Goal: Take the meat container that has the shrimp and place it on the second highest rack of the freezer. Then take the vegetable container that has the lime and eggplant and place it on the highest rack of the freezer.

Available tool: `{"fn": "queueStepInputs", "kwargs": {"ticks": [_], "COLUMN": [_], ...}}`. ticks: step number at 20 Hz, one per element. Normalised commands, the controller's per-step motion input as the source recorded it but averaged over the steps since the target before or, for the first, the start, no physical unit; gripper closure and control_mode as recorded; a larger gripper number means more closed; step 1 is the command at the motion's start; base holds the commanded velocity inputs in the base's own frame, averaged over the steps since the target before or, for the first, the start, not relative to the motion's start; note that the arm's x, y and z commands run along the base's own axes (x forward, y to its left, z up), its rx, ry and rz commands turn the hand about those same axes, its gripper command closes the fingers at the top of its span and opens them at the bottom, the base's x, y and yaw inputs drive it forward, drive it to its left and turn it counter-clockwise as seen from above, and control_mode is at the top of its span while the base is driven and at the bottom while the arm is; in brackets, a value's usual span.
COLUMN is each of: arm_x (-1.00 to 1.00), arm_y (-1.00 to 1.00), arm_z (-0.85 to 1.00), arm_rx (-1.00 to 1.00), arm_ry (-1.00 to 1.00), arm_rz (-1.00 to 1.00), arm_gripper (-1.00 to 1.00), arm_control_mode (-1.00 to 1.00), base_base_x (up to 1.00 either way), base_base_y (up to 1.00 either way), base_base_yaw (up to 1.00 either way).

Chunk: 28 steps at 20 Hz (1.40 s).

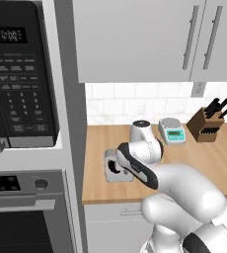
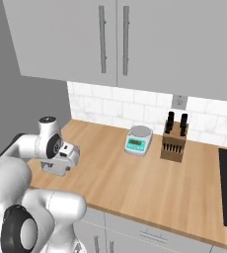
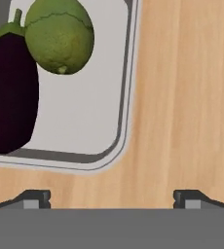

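Wooden table runs under grey wall cupboards, and over its left end the hand hangs with jaws spread wide, holding nothing. Just beyond its fingertips lies the vegetable container with the lime touching the eggplant — so this looks like the approach to that tray. Next it should shift over the tray's rim and close. Further off stand a scale and knife block — neither in the way.
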Motion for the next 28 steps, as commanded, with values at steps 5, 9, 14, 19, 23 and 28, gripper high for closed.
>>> {"fn": "queueStepInputs", "kwargs": {"ticks": [5,9,14,19,23,28], "arm_x": [0.37,0.18,-0.09,-0.08,0.37,0.58], "arm_y": [0.0,0.0,0.0,0.0,-0.01,0.0], "arm_z": [-0.58,-0.37,-0.14,0.0,0.01,0.05], "arm_rx": [0.0,0.0,0.02,0.03,0.0,0.0], "arm_ry": [0.01,0.01,0.0,-0.06,-0.03,0.0], "arm_rz": [0.0,0.0,0.0,0.0,-0.01,-0.09], "arm_gripper": [-1.0,-1.0,-1.0,-1.0,-1.0,-1.0], "arm_control_mode": [-1.0,-1.0,-1.0,-1.0,-1.0,-1.0], "base_base_x": [0.0,0.0,0.0,0.0,0.0,0.0], "base_base_y": [0.0,0.0,0.0,0.0,0.0,0.0], "base_base_yaw": [0.0,0.0,0.0,0.0,0.0,0.0]}}
